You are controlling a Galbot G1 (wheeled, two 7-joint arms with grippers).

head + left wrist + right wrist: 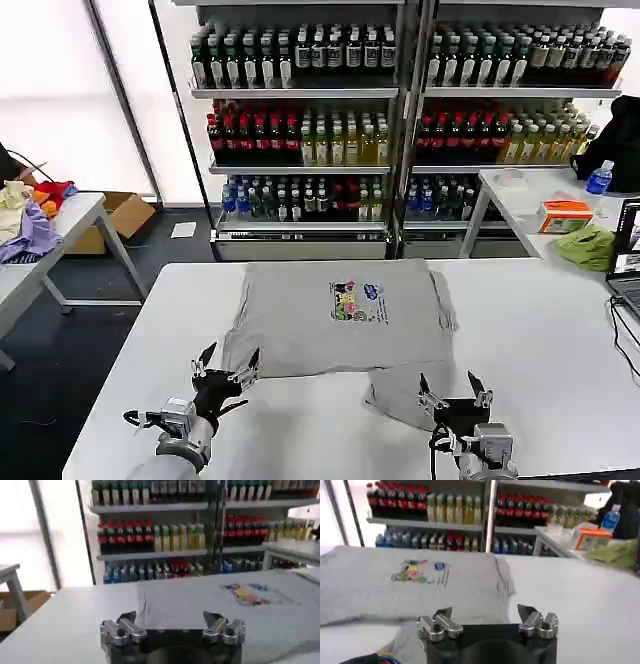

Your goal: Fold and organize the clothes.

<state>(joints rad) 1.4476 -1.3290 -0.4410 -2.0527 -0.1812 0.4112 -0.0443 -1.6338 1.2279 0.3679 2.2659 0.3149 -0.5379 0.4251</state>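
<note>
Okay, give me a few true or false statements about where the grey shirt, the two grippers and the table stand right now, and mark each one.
1. The grey shirt lies spread on the white table, print side up. True.
2. The left gripper is clamped on the shirt. False: it is open, at the shirt's near left corner, holding nothing.
3. The right gripper is open, near the shirt's near right part. True.
4. The lime-green cloth lies on the shirt. False: it sits on another table, far right.
</note>
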